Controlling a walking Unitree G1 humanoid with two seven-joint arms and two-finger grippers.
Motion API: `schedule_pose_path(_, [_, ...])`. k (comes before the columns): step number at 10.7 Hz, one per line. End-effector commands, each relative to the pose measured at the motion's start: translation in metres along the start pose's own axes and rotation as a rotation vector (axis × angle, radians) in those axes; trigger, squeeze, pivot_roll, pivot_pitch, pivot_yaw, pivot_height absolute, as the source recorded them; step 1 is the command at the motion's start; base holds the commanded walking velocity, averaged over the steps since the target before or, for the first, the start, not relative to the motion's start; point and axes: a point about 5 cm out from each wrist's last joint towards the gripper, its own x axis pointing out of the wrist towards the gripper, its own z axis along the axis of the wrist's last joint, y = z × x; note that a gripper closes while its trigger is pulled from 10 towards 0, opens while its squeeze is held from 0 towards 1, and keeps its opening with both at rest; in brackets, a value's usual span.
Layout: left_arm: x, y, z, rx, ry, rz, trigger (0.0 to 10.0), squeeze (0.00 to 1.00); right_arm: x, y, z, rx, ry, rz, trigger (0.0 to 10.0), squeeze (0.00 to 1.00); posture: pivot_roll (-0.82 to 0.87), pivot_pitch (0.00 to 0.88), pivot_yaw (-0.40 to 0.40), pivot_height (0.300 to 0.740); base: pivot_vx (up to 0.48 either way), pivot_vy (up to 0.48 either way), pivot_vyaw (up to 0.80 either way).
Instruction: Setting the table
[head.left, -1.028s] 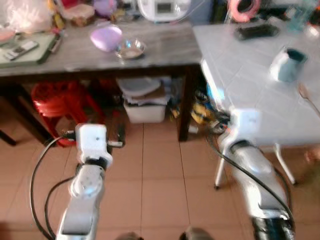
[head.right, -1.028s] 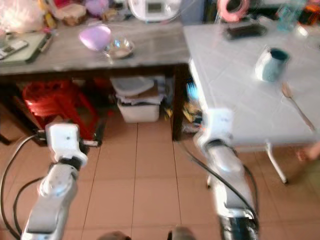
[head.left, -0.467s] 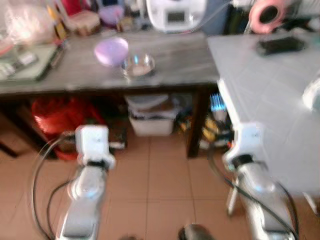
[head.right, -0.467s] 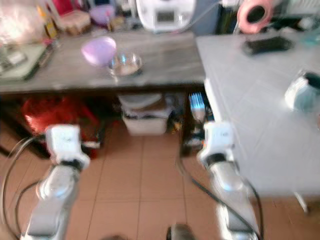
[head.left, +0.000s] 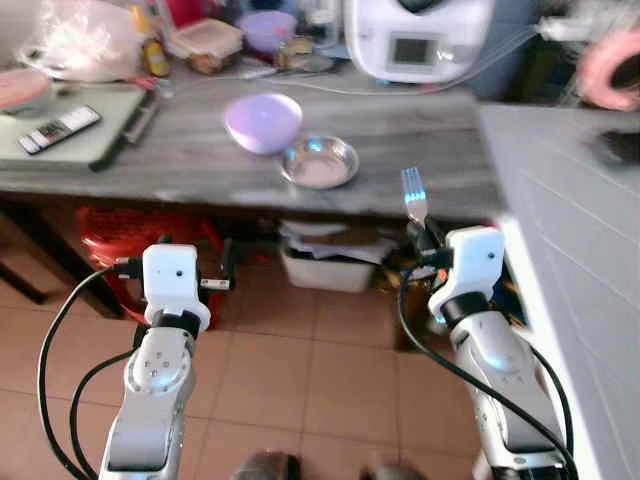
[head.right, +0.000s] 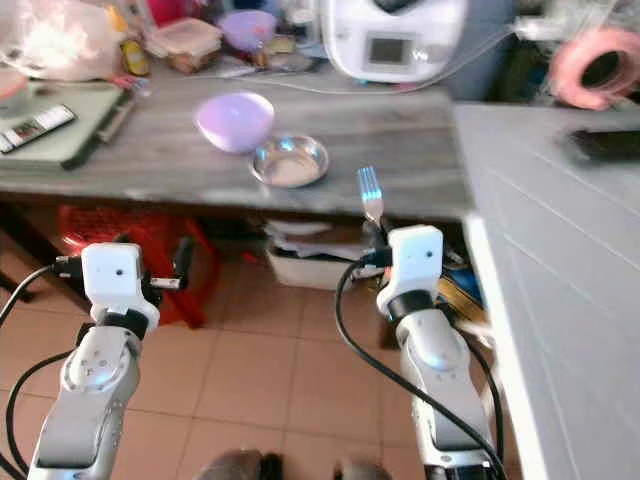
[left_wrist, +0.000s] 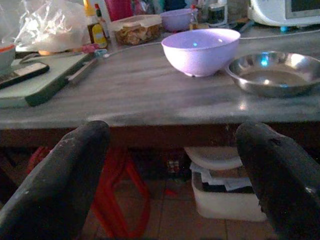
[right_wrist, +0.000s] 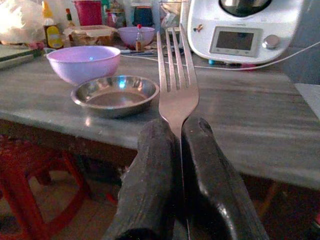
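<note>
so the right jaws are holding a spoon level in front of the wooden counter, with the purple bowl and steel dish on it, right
Not quite: it is a fork, not a spoon. The right wrist view shows its tines beyond the shut right gripper. The rest holds: it is held level before the wooden counter, where the purple bowl and steel dish sit.

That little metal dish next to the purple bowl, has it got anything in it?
Empty. The metal dish on the grey counter shows only its bare shiny bottom, beside the purple bowl.
</note>
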Motion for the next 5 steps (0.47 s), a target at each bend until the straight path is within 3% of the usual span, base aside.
schedule_pose_path(1, [0.0,-0.001,0.003,0.0,-0.007,-0.009,10.0,0.0,-0.001,-0.005,0.0,-0.003,-0.003,-0.02,10.0,0.0,0.02,0.093,0.051,0.74,0.48,0.0,0.0])
schedule_pose_path(5, [-0.006,-0.004,0.008,-0.002,-0.022,-0.052,10.0,0.0,0.008,-0.018,0.002,0.024,0.004,-0.131,10.0,0.0,0.02,0.137,0.048,0.74,0.467,0.0,0.0])
